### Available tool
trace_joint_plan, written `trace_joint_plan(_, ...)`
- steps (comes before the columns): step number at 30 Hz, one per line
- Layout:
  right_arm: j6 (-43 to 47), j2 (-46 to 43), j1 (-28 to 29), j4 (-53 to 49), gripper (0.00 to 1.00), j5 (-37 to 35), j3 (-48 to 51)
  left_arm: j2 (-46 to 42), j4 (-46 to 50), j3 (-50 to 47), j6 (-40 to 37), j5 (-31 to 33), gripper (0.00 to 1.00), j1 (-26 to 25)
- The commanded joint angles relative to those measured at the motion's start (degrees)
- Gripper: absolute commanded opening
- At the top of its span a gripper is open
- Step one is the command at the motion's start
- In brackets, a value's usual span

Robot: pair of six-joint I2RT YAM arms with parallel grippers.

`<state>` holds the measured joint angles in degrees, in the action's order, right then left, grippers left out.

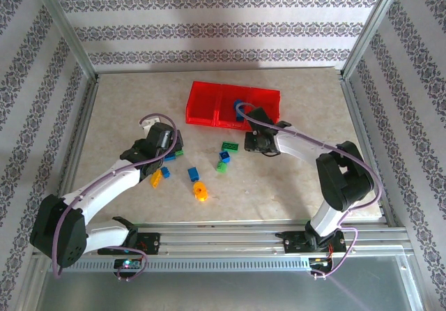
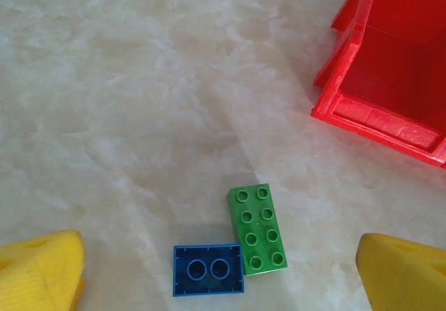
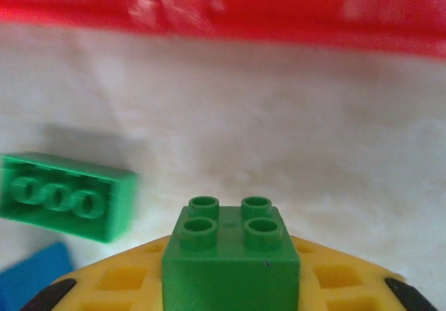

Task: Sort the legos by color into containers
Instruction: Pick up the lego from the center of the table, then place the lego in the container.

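Observation:
The long red tray lies at the back of the table, with a blue lego in its middle compartment. My right gripper hovers just in front of it, shut on a small green four-stud lego that sits between its yellow fingers. The tray wall stands close ahead. My left gripper is open over the table. Between its yellow fingers lie a green eight-stud lego and an upturned blue lego, touching each other.
Loose legos lie mid-table: a green one, blue, green, blue, orange and orange. An upturned green brick lies left of the right gripper. A tray corner stands to the left gripper's upper right.

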<state>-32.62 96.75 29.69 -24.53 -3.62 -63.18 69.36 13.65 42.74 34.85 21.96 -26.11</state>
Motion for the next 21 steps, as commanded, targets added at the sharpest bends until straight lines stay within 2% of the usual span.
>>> trace_joint_plan(1,3.45,-0.63,1.37,1.31,0.17,-0.83,-5.71,-0.36,-0.82,-0.38,1.09,-1.11,1.0,0.71)
trace_joint_plan(13,11.46,16.64,5.42,-1.09,0.16,-0.03,-31.98,1.78,-0.77,-0.06,1.88,-3.23,1.0,1.02)
trace_joint_plan(21,14.23,26.11,6.56,-1.16,0.16,-0.29,-43.36,2.87,-0.99,-0.03,2.15,-4.3,1.0,1.32)
